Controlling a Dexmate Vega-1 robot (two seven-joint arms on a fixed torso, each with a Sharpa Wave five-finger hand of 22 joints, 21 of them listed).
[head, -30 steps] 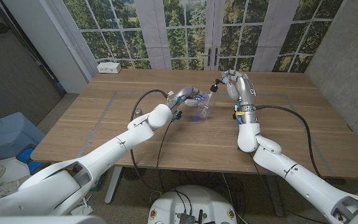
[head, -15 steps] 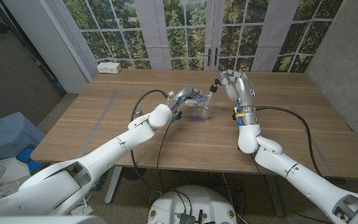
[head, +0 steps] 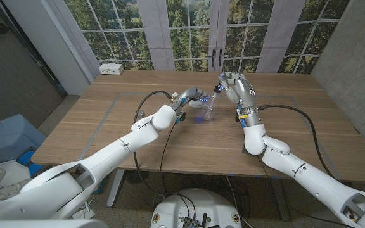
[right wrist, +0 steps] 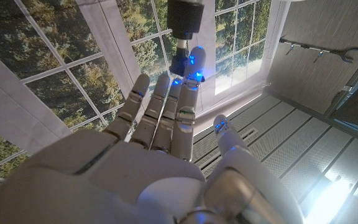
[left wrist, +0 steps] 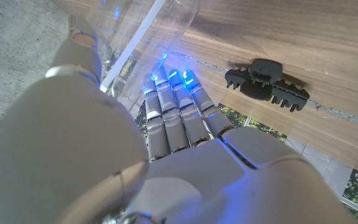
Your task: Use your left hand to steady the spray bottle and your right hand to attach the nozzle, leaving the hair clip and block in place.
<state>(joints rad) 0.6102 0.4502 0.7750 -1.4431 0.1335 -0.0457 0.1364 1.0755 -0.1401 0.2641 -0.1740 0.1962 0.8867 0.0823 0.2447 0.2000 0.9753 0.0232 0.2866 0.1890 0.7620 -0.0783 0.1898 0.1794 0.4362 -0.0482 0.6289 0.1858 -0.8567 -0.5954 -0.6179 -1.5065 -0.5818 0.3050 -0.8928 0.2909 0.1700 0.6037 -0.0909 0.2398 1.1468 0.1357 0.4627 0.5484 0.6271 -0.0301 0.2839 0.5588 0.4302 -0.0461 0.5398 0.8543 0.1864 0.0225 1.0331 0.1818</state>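
Starting from the far left of the head view, a white box (head: 111, 68) is seen near the back corner of the wooden table (head: 138, 145), well apart from everything else. Moving right, the left hand (head: 191, 98) is found about mid-table, wrapped around the clear spray bottle (head: 209, 109), which is tilted, its neck leaning toward the right hand. From the left wrist view the fingers (left wrist: 176, 115) are seen curled against the bottle's clear wall (left wrist: 148, 31), lit blue at the tips, so the bottle is pretty clearly gripped. A black hair clip (left wrist: 267, 83) is shown in that same wrist view lying on the wood near the bottle, not touched by anything; it can't really be made out from the head camera. Further right, the right hand (head: 236, 85) is raised at the bottle's upper end, with the nozzle (head: 219, 87) at its fingertips. In the right wrist view the dark nozzle (right wrist: 184, 28) is seen by the tip of the index finger, thumb standing apart, glowing blue. Whether the nozzle is already touching the bottle's neck can't be told from these pictures.
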